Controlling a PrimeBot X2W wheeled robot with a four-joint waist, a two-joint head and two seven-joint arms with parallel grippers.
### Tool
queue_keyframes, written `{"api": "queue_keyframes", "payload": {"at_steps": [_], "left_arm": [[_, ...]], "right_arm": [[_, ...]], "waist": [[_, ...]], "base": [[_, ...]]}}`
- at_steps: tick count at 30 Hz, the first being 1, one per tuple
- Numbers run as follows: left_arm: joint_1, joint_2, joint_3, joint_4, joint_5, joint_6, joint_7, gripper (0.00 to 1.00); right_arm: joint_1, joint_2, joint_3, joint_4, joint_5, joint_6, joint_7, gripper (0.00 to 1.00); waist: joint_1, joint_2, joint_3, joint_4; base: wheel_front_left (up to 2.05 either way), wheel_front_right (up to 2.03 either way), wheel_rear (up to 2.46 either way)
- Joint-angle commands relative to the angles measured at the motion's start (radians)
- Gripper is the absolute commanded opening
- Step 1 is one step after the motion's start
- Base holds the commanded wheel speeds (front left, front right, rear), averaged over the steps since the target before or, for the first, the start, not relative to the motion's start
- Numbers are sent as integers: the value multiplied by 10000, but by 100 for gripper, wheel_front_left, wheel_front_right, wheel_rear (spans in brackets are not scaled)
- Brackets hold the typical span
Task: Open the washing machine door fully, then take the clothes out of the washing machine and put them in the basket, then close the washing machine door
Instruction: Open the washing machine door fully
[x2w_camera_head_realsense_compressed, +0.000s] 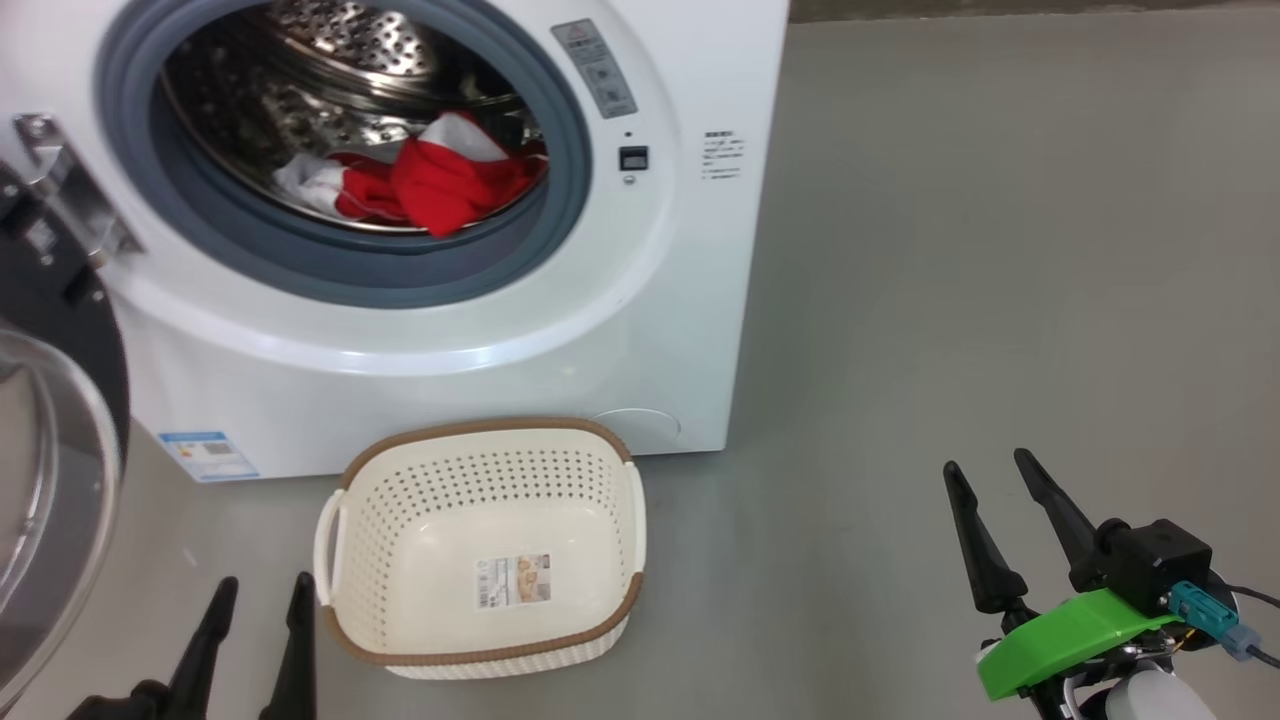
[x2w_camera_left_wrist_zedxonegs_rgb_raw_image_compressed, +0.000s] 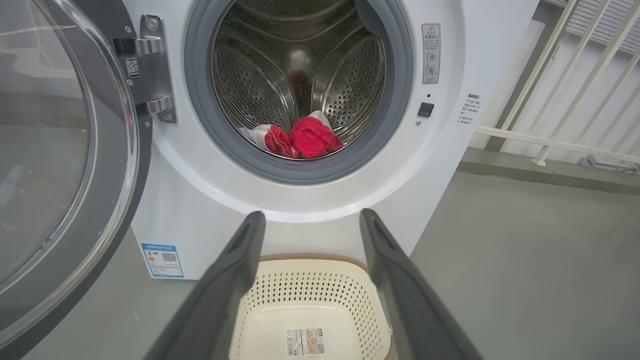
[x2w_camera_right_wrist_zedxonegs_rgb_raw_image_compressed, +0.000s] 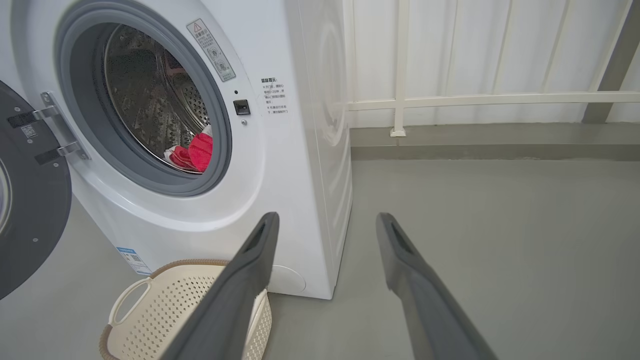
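Washing machine door (x2w_camera_left_wrist_zedxonegs_rgb_raw_image_compressed: 65, 150) stands swung out on my left, its glass bowl facing the room and its black rim hanging from the metal hinge (x2w_camera_left_wrist_zedxonegs_rgb_raw_image_compressed: 157, 75) at the left of the opening. The clothes (x2w_camera_head_realsense_compressed: 440, 180) lie in a small heap at the front bottom of the steel drum (x2w_camera_head_realsense_compressed: 340, 60): red fabric with white patches, resting just behind the grey gasket (x2w_camera_head_realsense_compressed: 380, 270), one red fold reaching toward the gasket's lip. None of the fabric is outside the washing machine (x2w_camera_head_realsense_compressed: 640, 330). The basket (x2w_camera_head_realsense_compressed: 480, 428) sits on the floor (x2w_camera_head_realsense_compressed: 1000, 250) right in front of the machine's base, below the opening and a little to its right, upright, with a paper label (x2w_camera_head_realsense_compressed: 513, 580) showing on its bottom. A blue label (x2w_camera_head_realsense_compressed: 205, 455) is stuck low on the machine's front, left of the basket. My left end effector (x2w_camera_head_realsense_compressed: 265, 583) is low and just left of the basket, fingers spread apart and gripping nothing; along its wrist view the two fingers frame the basket's far half and point toward the machine's front. My right end effector (x2w_camera_head_realsense_compressed: 986, 462) is well off to the right over bare floor, also spread wide with nothing between its fingers, a green bracket (x2w_camera_head_realsense_compressed: 1060, 635) behind them. A white railing (x2w_camera_right_wrist_zedxonegs_rgb_raw_image_compressed: 475, 100) runs along the wall beyond the machine's right side.
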Motion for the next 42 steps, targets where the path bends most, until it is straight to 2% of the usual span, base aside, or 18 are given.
{"api": "queue_keyframes", "payload": {"at_steps": [1,17,42], "left_arm": [[-57,251,236,-287,-66,-55,-78,100],[374,113,-2,-617,-159,-55,-78,100],[296,126,17,-913,-81,-55,-78,100]], "right_arm": [[46,-82,112,-283,46,50,-105,100],[388,-207,-80,-448,83,50,-105,100],[371,-215,-187,-517,34,50,-105,100]], "waist": [[0,0,-22,-310],[0,0,-297,-1013],[0,0,-137,-829]], "base": [[0,0,0],[0,0,0],[0,0,0]]}}
